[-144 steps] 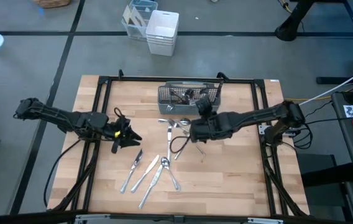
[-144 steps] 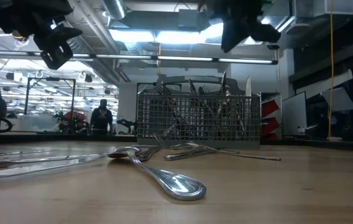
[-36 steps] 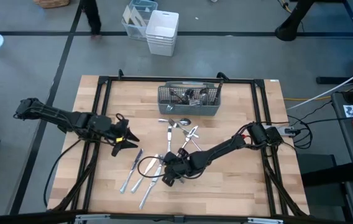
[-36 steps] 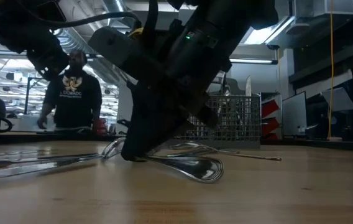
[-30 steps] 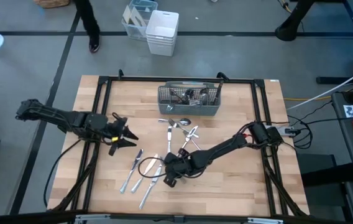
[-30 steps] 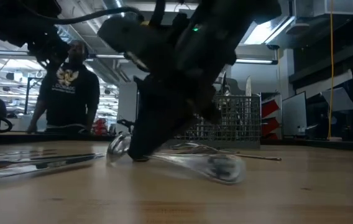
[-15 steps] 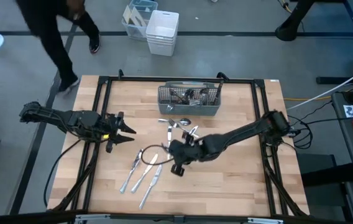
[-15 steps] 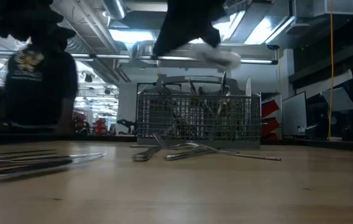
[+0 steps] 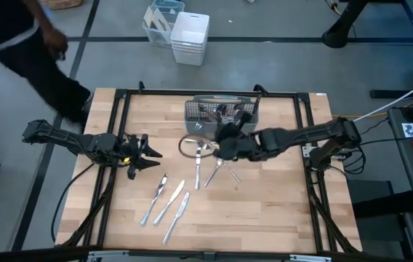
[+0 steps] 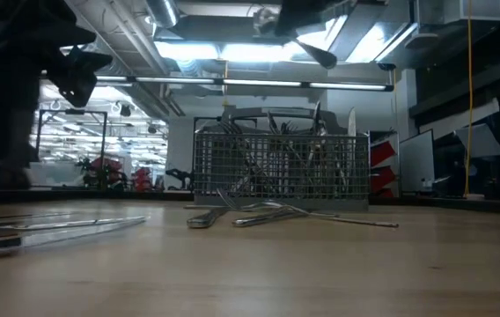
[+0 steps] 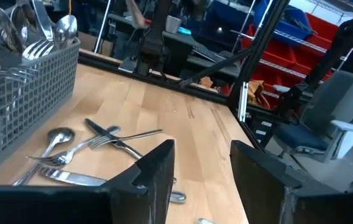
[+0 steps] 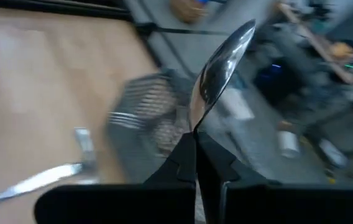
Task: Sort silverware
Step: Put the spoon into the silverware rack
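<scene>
My right gripper [image 9: 219, 140] hangs above the table just in front of the grey mesh caddy [image 9: 221, 116], shut on a shiny spoon [image 12: 217, 68]. The low view shows the spoon's bowl [image 10: 319, 55] high over the caddy [image 10: 281, 167], which stands on the table holding upright cutlery. More silverware lies flat on the wood: knives [image 9: 169, 205] near the front and forks and spoons [image 9: 210, 166] in the middle. At the table's left, my left gripper [image 9: 147, 154] stands open and holds nothing [image 11: 201, 168]. My right gripper pinches the spoon's handle [image 12: 195, 132] between its two fingers. The bowl [image 12: 223, 53] sticks out beyond the fingertips and points up and away from them. The spoon is lifted clear of the table, and the end of its handle sticks out past the fingers.
A black frame [image 9: 126, 94] runs round the tabletop. A dark cable loop [image 9: 188, 145] hangs by the right gripper. White bins [image 9: 188, 36] stand on the floor beyond the far edge, where a person [image 9: 25, 51] walks past the far left corner.
My right gripper has risen from the table's near middle with the spoon and gone toward the caddy at the far edge, turning as it went. The spoon has been lifted clear of the wood. A person has walked along the far left side.
</scene>
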You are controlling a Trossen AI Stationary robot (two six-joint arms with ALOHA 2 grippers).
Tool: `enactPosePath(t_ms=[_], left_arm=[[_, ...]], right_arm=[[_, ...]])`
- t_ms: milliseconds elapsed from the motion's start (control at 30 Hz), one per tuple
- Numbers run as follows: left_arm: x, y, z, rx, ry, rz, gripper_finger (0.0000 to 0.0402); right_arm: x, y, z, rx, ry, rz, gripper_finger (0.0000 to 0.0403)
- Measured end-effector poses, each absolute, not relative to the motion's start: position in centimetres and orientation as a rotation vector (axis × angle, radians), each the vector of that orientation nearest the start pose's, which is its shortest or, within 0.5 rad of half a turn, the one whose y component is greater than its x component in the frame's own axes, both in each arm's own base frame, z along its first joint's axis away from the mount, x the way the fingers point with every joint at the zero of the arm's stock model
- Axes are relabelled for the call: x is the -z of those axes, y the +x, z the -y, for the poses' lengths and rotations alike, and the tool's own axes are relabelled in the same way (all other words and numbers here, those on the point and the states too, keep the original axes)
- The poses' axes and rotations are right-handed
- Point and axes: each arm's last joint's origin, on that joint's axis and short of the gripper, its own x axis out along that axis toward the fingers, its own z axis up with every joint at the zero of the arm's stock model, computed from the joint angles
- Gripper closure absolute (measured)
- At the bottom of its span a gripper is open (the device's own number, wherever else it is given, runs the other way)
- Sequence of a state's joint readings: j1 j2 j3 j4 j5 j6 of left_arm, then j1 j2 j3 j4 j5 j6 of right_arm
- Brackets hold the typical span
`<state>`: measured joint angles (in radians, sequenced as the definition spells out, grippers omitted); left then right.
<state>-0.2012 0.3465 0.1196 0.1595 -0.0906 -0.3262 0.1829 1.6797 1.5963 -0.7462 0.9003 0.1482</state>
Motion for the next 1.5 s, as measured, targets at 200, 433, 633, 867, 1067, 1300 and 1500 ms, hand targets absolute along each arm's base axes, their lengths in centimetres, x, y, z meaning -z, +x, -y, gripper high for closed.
enactPosePath(t_ms=[200,433,633,867,1067,1300,1500], left_arm=[[-19.1,11.8,2.1,0.094,-0.27,-0.067,0.0251],[-19.1,11.9,2.0,0.038,-0.249,-0.06,0.0251],[-19.1,11.9,1.9,0.025,-0.249,-0.06,0.0251],[-19.1,11.9,1.9,0.001,-0.247,-0.056,0.0251],[-19.1,11.9,1.8,-0.027,-0.24,-0.053,0.0251],[-19.1,11.9,1.7,-0.037,-0.241,-0.051,0.0251],[-19.1,11.9,1.7,-0.038,-0.242,-0.05,0.0251]], right_arm=[[-35.0,34.4,-1.5,0.831,-0.348,-0.707,0.0402],[-37.3,31.9,0.6,0.865,-0.376,-0.733,0.0402],[-39.4,27.0,1.3,0.912,-0.359,-0.747,0.0402],[-37.3,20.7,1.7,1.101,-0.218,-0.624,0.0402],[-31.3,20.0,1.8,1.193,-0.169,-0.414,0.0402],[-26.5,21.8,2.6,1.088,-0.152,-0.142,0.0402],[-24.9,21.9,4.8,0.857,-0.233,0.112,0.0402]])
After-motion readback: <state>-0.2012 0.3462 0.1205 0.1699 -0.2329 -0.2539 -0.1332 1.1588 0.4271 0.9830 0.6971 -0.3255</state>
